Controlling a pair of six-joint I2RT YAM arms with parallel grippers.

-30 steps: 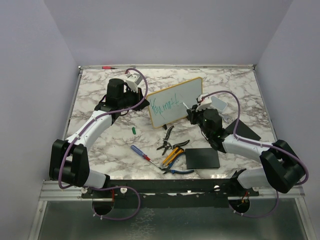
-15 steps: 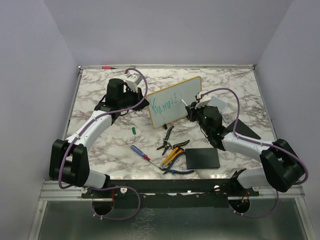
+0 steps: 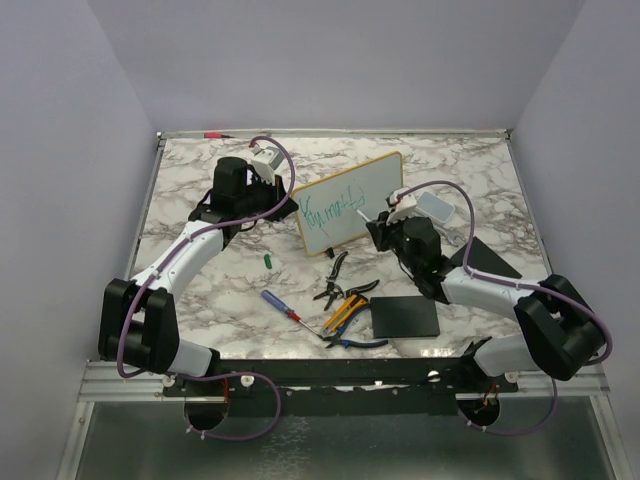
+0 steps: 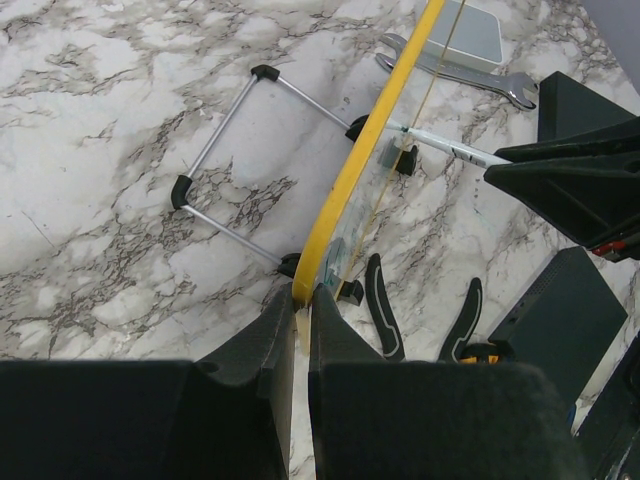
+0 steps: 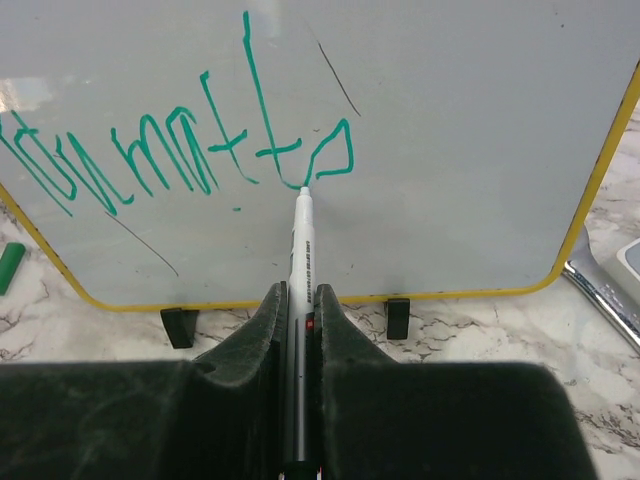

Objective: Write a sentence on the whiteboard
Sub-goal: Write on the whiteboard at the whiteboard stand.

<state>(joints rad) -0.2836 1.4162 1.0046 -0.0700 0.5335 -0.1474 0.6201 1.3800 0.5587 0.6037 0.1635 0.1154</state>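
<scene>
a: which step was it?
b: mid-writing. the left tool (image 4: 302, 308) pinched the yellow edge of the whiteboard (image 3: 350, 205), upright at the frame's centre. the right tool (image 5: 300, 300) clamped the marker (image 5: 301, 225), tip on the sentence (image 5: 150, 150). the next move likely called for strokes rightward.
a: counts?
b: one whiteboard, one marker, one written line.

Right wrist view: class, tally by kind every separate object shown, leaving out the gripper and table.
Yellow-framed white whiteboard: 1
White marker pen: 1
Small green plastic piece: 1
Silver metal wrench: 1
Grey-blue block: 1
Total: 5
</scene>
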